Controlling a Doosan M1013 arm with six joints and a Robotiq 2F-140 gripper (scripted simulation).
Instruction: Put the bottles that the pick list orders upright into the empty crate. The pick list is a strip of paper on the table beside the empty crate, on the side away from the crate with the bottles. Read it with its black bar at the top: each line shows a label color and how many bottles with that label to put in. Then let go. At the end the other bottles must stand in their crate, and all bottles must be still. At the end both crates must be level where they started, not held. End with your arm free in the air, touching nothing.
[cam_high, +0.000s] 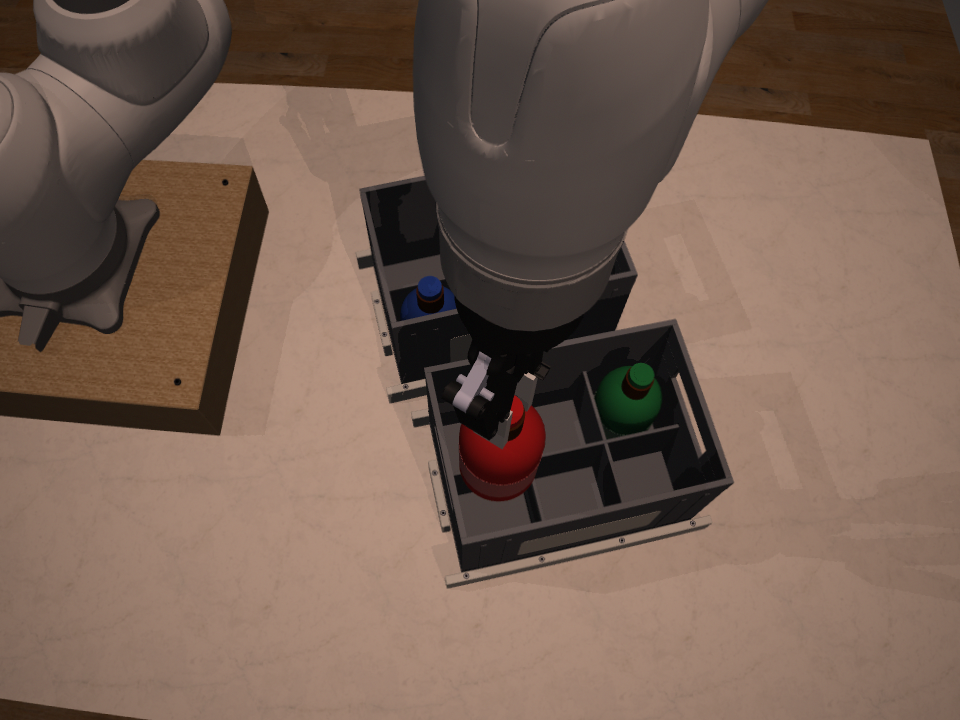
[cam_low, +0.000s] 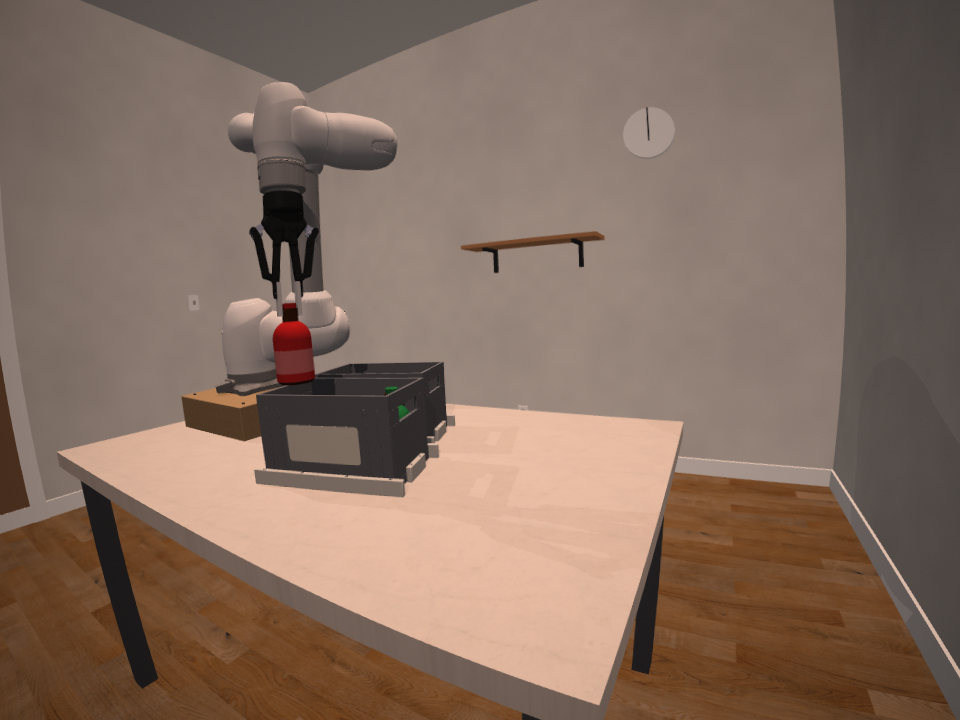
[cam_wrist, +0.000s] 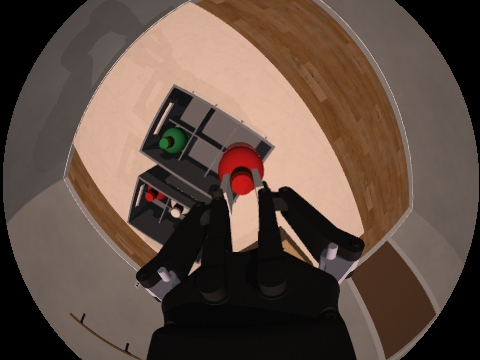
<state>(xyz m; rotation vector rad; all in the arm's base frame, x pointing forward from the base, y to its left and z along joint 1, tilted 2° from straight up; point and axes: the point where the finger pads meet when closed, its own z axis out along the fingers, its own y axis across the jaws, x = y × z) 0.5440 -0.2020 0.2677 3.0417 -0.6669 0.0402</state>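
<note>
My gripper (cam_high: 505, 409) is shut on the neck of a red bottle (cam_high: 501, 453). The bottle hangs upright over the front-left cell of the near dark crate (cam_high: 577, 441). In the side view the red bottle (cam_low: 293, 352) has its base about level with the rim of that crate (cam_low: 345, 434), under the gripper (cam_low: 288, 298). A green bottle (cam_high: 629, 395) stands in the crate's back-right cell. The far crate (cam_high: 410, 255) holds a blue bottle (cam_high: 428, 298); the arm hides most of it. The wrist view shows the red bottle (cam_wrist: 240, 168) between the fingers.
In the wrist view the far crate (cam_wrist: 163, 203) also holds a red-capped bottle (cam_wrist: 156, 195) and a white-capped one (cam_wrist: 176, 211). The arm's wooden base block (cam_high: 124, 294) stands at the left. Faint pale strips (cam_high: 686, 267) lie right of the crates; I cannot read them.
</note>
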